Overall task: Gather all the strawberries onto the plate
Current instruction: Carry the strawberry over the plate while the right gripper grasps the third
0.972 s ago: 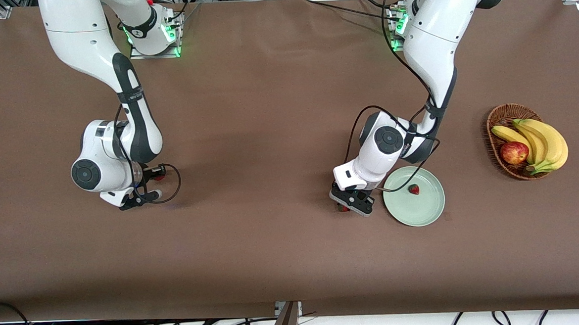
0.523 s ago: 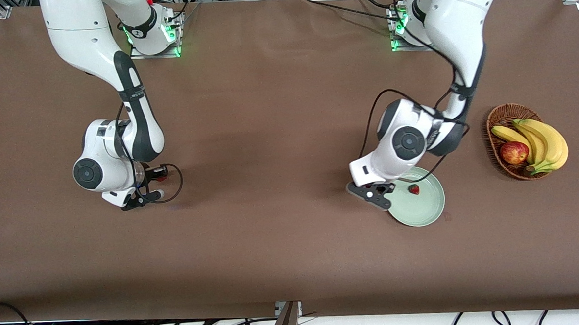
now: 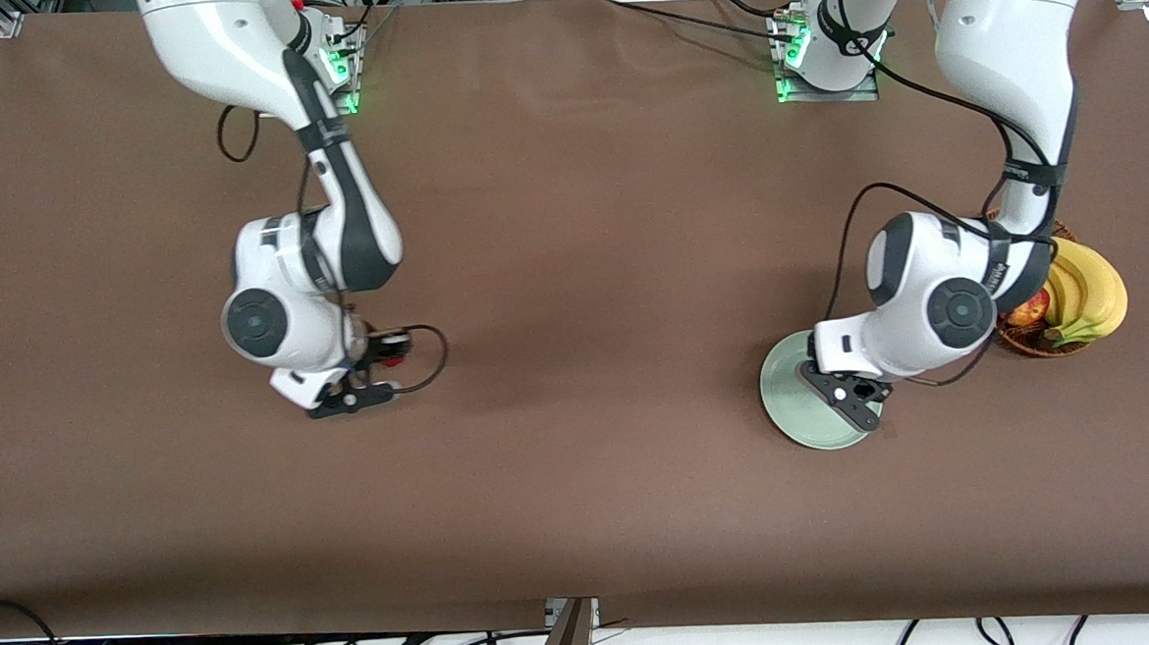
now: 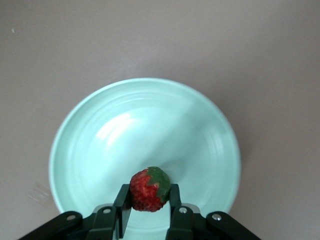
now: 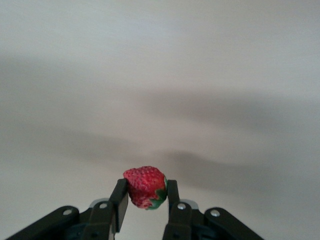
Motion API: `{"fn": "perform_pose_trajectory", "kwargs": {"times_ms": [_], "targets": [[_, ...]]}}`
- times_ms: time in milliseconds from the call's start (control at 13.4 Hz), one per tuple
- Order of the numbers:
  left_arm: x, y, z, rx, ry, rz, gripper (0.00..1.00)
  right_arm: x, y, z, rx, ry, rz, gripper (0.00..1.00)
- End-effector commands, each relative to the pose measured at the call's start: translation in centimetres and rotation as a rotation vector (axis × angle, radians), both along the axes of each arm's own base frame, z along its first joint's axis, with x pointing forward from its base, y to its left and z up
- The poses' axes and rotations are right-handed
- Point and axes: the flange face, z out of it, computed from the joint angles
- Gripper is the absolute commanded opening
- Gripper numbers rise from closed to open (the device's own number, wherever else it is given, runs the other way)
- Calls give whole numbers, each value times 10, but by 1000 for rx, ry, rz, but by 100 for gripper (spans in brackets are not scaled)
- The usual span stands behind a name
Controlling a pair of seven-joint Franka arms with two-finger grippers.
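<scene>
My left gripper [image 3: 854, 404] is over the pale mint-green plate [image 3: 787, 390]. In the left wrist view the left gripper [image 4: 148, 191] is shut on a strawberry [image 4: 144, 196] with a green cap, held above the plate [image 4: 125, 130]. My right gripper [image 3: 348, 401] is over bare table toward the right arm's end. In the right wrist view the right gripper [image 5: 146, 189] is shut on a second strawberry [image 5: 144, 184] above the brown cloth. No other strawberry shows; the left arm hides part of the plate in the front view.
A brown wicker basket [image 3: 1028, 340] with bananas [image 3: 1086, 286] and a red apple [image 3: 1026, 311] stands beside the plate toward the left arm's end, partly hidden by the left arm's wrist. A brown cloth [image 3: 571, 264] covers the table.
My left gripper has carried its strawberry from the table beside the plate to over the plate, now hiding the berry that lay in the plate. My right gripper has moved toward the table's middle with its strawberry.
</scene>
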Motion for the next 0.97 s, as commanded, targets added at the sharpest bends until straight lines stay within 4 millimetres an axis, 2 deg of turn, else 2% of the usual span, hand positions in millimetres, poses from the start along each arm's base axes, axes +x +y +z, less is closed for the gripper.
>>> {"fn": "perform_pose_trajectory", "kwargs": {"times_ms": [0, 75, 150, 224, 449, 598, 673, 897], "targets": [[-1, -12, -14, -16, -20, -83, 42, -9, 103, -12, 41, 34, -184, 14], [-1, -12, -14, -16, -19, -81, 68, -14, 142, -15, 70, 31, -252, 14], [0, -12, -12, -19, -21, -79, 90, -20, 175, -20, 110, 21, -327, 15], [0, -12, -12, -29, -20, -70, 100, -25, 205, -22, 168, 1, -393, 15], [0, -12, -12, -37, -18, -61, 100, -46, 270, -28, 352, -26, -566, 17], [0, -11, -9, -38, -18, -58, 100, -57, 299, -20, 453, -21, -650, 17], [-1, -10, -11, -39, -14, -57, 100, -60, 305, -17, 477, -20, -678, 17], [-2, -11, -5, -40, -13, -59, 100, -61, 307, -17, 479, -21, -679, 18]]}}
